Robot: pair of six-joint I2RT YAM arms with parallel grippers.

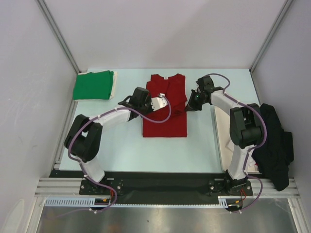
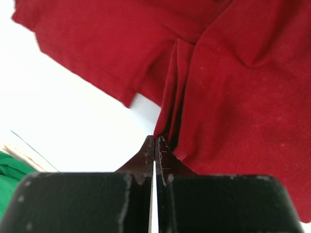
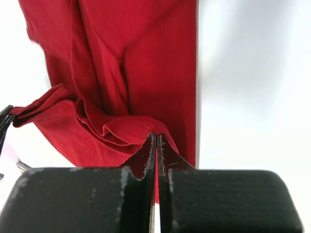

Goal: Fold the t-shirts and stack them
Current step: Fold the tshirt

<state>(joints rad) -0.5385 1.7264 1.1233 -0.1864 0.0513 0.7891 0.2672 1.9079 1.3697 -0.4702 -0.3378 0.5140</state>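
While the deep red t-shirt (image 1: 164,116) is lying partly folded at the middle of the table (image 1: 126,150), with its collar toward the far edge, I am watching both arms work on it from either side. The left gripper (image 1: 164,103) is reaching in over the shirt's left half. In its wrist view the left gripper (image 2: 154,141) is showing its jaws pressed together, with a bunched fold of red cloth caught right at the tips. The right gripper (image 1: 190,107) is sitting at the shirt's right edge. On its own camera the right gripper (image 3: 155,138) is likewise closed tight, pinching a rumpled ridge of the red fabric that is lifting off the flat cloth beyond it.

The bright green t-shirt (image 1: 93,85) is resting already folded at the far left corner of the table, well apart from the red one; a sliver of it is showing at the lower left of the left wrist view (image 2: 8,172).

Farther out, a cream board (image 1: 224,145) is lying along the table's right side under the right arm, and a black garment (image 1: 274,145) is hanging crumpled over the right edge beside it.
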